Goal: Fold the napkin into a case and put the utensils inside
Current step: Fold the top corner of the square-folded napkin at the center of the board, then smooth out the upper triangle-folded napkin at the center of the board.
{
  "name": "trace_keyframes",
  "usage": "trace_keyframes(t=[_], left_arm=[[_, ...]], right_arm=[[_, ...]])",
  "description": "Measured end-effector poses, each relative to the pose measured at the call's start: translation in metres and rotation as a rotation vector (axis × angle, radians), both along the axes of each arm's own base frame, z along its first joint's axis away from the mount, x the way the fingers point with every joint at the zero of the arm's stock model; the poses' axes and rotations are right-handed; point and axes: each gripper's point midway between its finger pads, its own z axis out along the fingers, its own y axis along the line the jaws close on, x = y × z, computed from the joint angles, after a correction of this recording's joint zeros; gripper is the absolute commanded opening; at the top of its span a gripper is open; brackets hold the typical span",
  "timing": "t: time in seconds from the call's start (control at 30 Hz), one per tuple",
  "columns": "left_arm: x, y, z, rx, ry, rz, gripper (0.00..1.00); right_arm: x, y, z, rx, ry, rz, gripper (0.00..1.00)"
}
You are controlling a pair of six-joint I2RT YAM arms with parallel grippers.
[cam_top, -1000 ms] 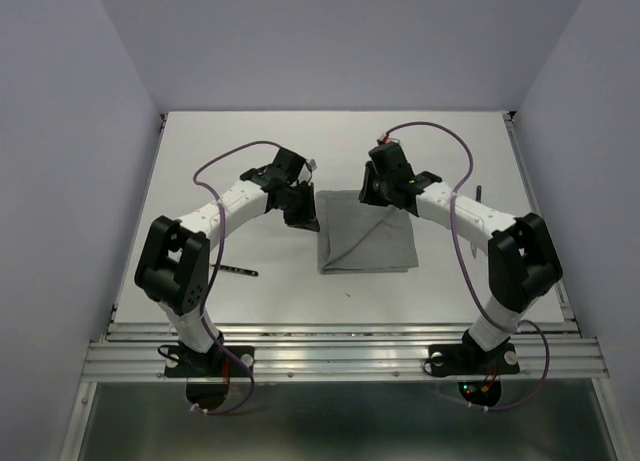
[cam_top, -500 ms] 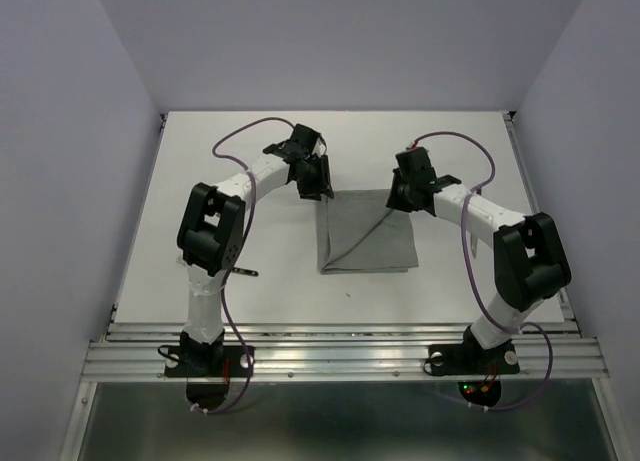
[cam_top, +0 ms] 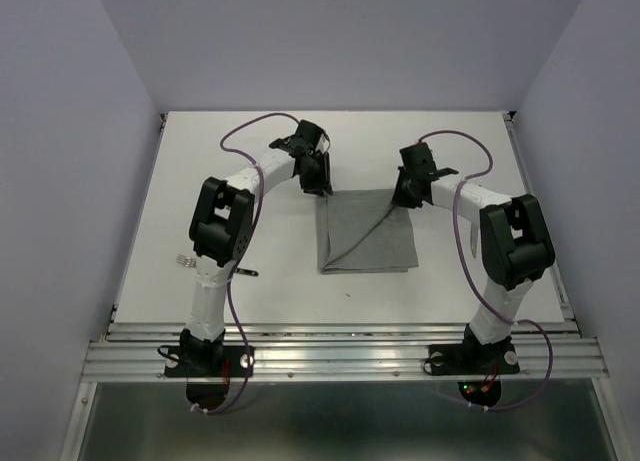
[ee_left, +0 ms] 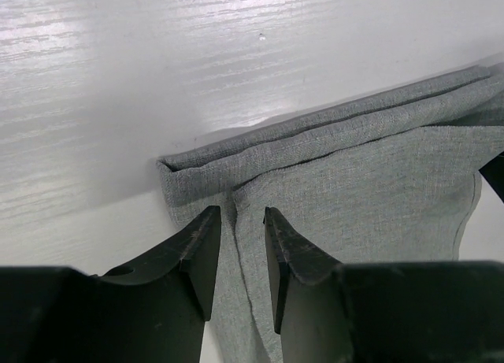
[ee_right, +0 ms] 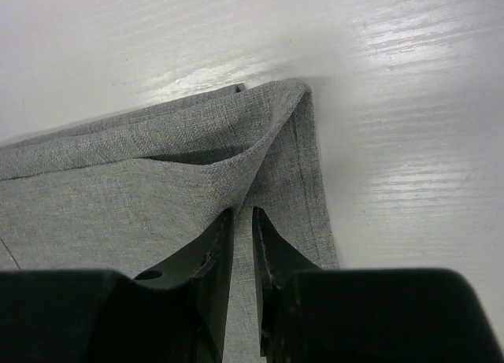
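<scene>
The grey napkin [cam_top: 368,231] lies folded into an oblong in the middle of the table. My left gripper [cam_top: 320,181] is at its far left corner. In the left wrist view that gripper [ee_left: 240,213] stands open just over the napkin [ee_left: 362,182], its jaws straddling a folded edge. My right gripper [cam_top: 405,193] is at the far right corner. Its jaws [ee_right: 242,213] are pinched on a raised ridge of the napkin [ee_right: 118,190], and a crease runs diagonally from there. One utensil [cam_top: 246,273] lies at the left, mostly hidden under my left arm, with its silver tines [cam_top: 183,259] showing.
The white table [cam_top: 270,301] is walled in by pale panels on three sides. A metal rail [cam_top: 340,351] runs along the near edge by the arm bases. Both arms' cables arch over the far part of the table.
My left gripper swung from the napkin's left side to its far left corner and opened. My right gripper shifted right to the far right corner and its jaws narrowed on the cloth.
</scene>
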Motion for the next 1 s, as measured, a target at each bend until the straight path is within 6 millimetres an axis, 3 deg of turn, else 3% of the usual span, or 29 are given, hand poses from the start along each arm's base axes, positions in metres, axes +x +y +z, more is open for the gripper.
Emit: trace_keyframes(t=[0.57, 0.9, 1.0], left_arm=[[-0.008, -0.005, -0.003, -0.021, 0.027, -0.054, 0.31], [-0.011, -0.006, -0.029, -0.010, 0.070, -0.061, 0.35], [-0.010, -0.007, -0.029, -0.017, 0.067, -0.065, 0.36]], right_arm=[[0.005, 0.000, 0.003, 0.008, -0.008, -0.002, 0.22], [0.005, 0.000, 0.004, 0.009, -0.008, -0.001, 0.22], [0.006, -0.002, 0.004, 0.010, -0.010, -0.005, 0.22]])
